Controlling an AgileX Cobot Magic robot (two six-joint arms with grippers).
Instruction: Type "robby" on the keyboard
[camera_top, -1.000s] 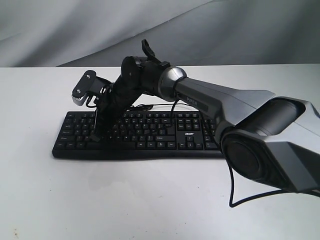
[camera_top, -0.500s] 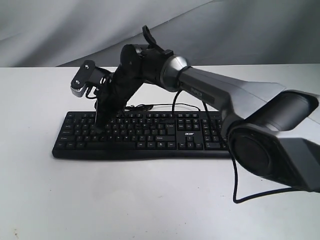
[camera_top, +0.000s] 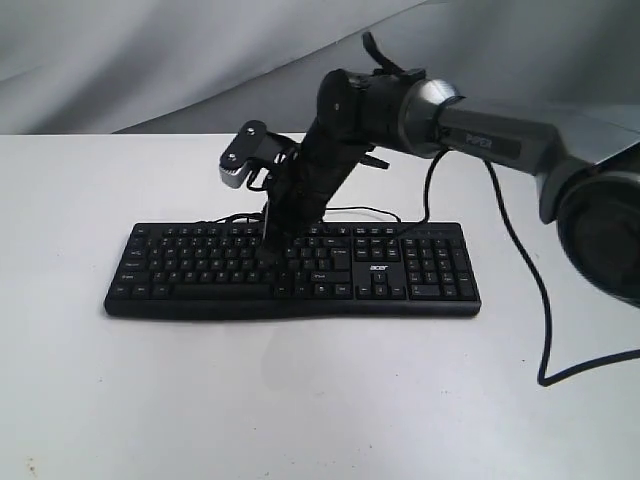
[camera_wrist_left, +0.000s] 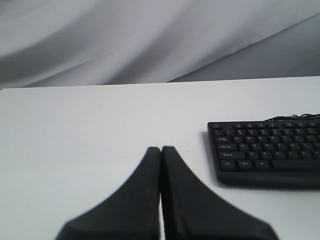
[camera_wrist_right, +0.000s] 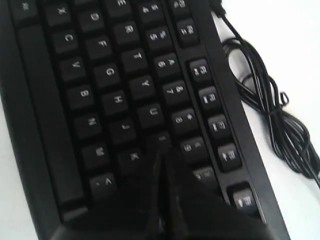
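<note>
Keyboard (camera_top: 290, 270) lies straight below right gripper (camera_wrist_right: 162, 152), fingers pressed together, tip beside I key (camera_wrist_right: 161, 138); we judge right arm nearer. Left gripper (camera_wrist_left: 161, 150), likewise pressed together, off keyboard's end.

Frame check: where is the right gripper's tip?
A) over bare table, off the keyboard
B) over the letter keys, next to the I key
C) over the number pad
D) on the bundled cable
B: in the right wrist view the shut right gripper points at the keyboard, its tip right beside the I key and apart from the cable.
</note>
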